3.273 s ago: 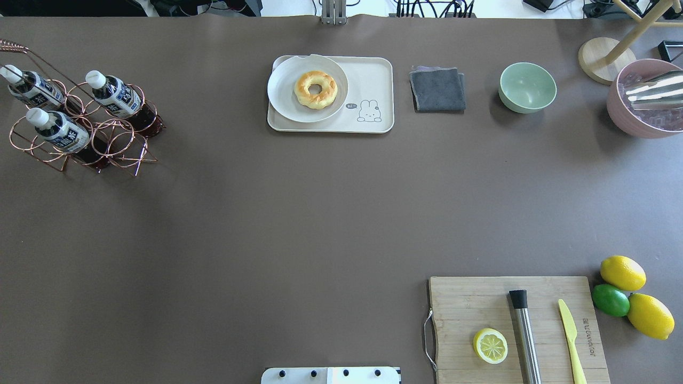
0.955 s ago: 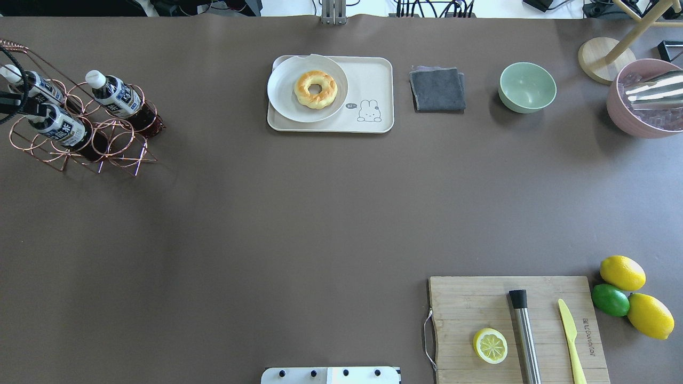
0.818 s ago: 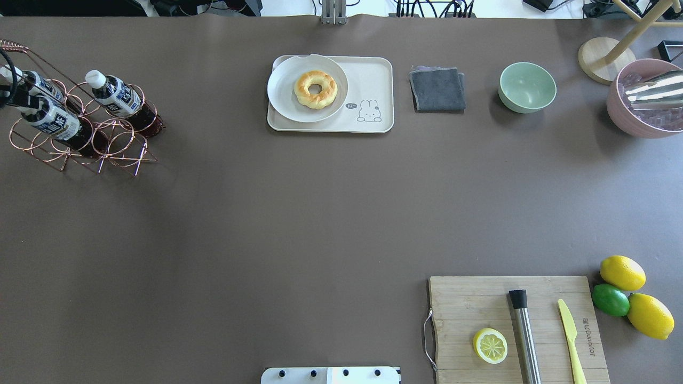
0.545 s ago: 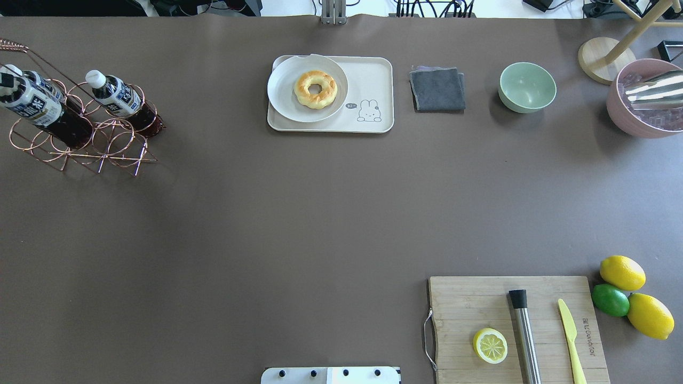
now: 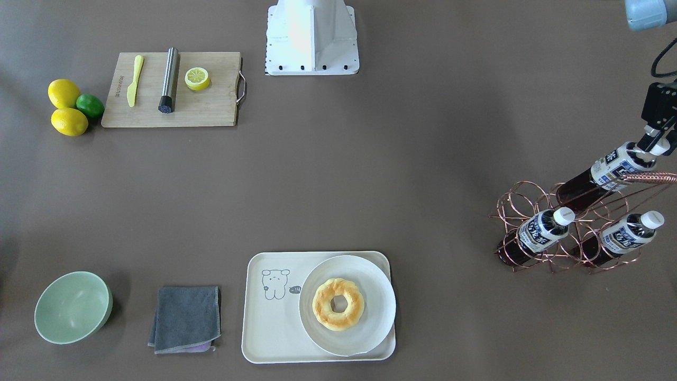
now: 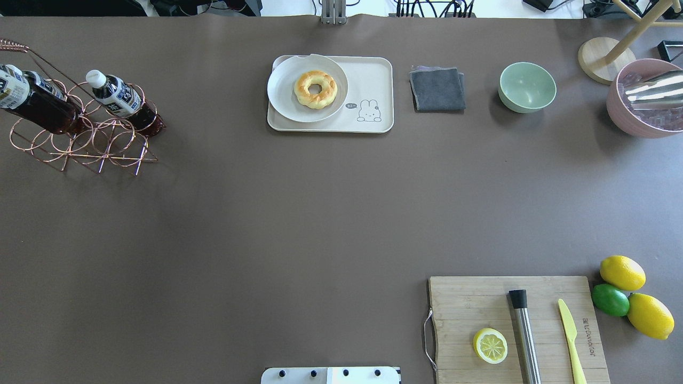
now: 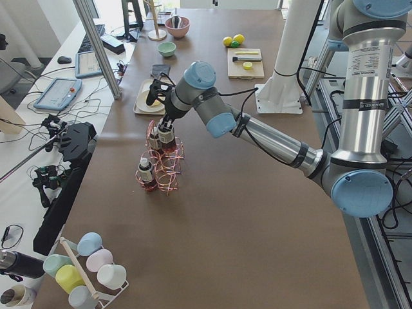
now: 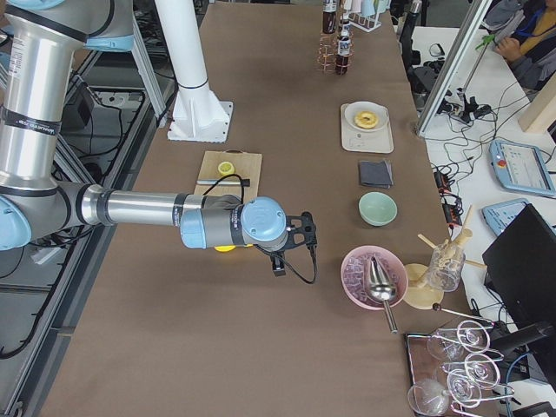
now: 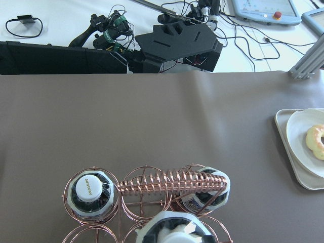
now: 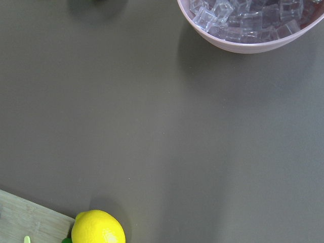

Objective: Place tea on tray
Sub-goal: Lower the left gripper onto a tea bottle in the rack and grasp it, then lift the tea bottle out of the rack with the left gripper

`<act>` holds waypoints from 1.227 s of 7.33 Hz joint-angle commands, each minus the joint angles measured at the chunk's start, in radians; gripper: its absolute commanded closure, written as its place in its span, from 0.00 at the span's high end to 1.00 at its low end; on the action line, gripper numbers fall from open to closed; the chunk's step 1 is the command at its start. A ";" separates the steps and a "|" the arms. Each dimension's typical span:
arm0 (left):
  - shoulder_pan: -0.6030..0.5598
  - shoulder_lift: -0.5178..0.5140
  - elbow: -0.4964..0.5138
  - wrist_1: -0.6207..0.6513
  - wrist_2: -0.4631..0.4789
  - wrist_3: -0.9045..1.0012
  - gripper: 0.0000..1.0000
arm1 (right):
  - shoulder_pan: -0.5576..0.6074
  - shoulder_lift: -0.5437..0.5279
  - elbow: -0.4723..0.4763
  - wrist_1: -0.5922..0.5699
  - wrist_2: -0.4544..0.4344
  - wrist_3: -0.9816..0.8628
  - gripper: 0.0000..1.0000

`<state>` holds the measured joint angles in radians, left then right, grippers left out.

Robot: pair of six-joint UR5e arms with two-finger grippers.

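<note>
Left claw (image 5: 655, 144) gripping tea (image 5: 608, 172), SUNTORY-capped bottle (image 9: 87, 185)

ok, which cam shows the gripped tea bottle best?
Exterior front-facing: the tea shows whole, tilted, its cap in the left gripper, its base by the wire rack. Overhead crops its cap at the frame edge; exterior left shows it small; left wrist sees only its top.

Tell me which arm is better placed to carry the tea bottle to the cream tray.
Left. Its gripper holds the clear plastic tea bottle at the copper wire rack; the right arm is far off, by the yellow lemons.
</note>
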<state>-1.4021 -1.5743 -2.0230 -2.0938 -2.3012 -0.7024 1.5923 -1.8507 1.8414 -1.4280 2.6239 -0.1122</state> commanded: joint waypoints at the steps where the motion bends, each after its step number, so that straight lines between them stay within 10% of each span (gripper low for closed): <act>1: 0.087 0.039 -0.141 0.093 -0.001 -0.028 0.00 | 0.000 -0.001 0.001 0.001 0.008 0.000 1.00; 5: 0.399 -0.272 -0.327 0.559 0.211 -0.327 0.00 | -0.002 0.004 0.001 0.023 0.007 0.000 1.00; 9: 0.834 -0.692 -0.220 0.948 0.645 -0.543 0.00 | -0.005 0.002 -0.001 0.037 0.005 0.000 0.99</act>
<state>-0.7329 -2.1187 -2.3288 -1.2465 -1.8127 -1.1581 1.5887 -1.8483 1.8413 -1.3954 2.6310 -0.1120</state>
